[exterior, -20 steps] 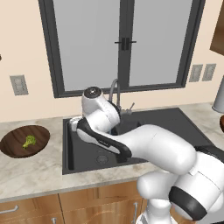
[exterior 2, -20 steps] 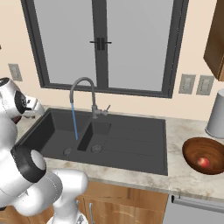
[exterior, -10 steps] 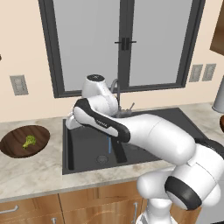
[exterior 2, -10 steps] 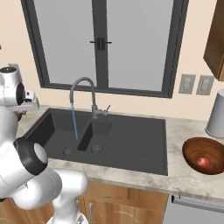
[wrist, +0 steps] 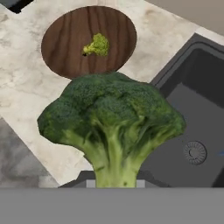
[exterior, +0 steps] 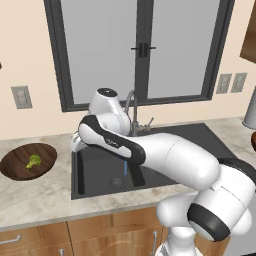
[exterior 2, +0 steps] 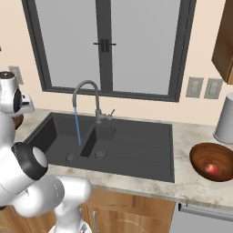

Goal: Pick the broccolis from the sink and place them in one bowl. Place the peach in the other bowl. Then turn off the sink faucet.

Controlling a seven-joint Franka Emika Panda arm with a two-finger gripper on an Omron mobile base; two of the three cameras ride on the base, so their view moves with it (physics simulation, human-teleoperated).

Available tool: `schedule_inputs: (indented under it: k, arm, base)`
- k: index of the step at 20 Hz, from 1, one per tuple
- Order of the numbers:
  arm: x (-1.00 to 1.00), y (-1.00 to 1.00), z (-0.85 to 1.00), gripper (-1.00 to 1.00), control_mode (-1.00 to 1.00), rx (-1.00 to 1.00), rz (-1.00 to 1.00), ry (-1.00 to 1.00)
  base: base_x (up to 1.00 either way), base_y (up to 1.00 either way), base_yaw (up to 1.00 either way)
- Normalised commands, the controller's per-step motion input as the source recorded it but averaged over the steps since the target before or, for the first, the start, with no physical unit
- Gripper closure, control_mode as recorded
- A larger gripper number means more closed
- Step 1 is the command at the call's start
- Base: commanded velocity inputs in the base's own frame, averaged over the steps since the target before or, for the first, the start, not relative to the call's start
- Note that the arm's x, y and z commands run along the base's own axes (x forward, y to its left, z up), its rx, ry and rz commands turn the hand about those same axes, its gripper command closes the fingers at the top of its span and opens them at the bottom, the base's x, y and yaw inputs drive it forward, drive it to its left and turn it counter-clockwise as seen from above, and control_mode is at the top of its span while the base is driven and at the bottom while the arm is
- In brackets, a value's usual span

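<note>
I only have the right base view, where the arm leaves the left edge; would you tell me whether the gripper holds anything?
Observer: Yes. In the hand view the gripper is shut on a lumpy green broccoli floret, stalk down.
Operator: Thank you. What lies ahead of it?
Observer: A wide, dark brown wooden bowl on the marble counter, beside the black sink.
Operator: Is that bowl empty?
Observer: No, a small yellow-green floret lies in it.
</note>
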Motion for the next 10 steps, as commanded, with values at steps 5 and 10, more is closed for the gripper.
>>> schedule_inputs:
  k: [5, 10]
  arm:
    - [-0.25, 0.35, -0.03, 1.0, -1.0, 0.0, 0.09, -0.14]
    - [-0.06, 0.33, 0.0, 1.0, -1.0, 0.0, 0.07, 0.0]
  base:
    - [0.0, 0.0, 0.0]
    - [0.0, 0.0, 0.0]
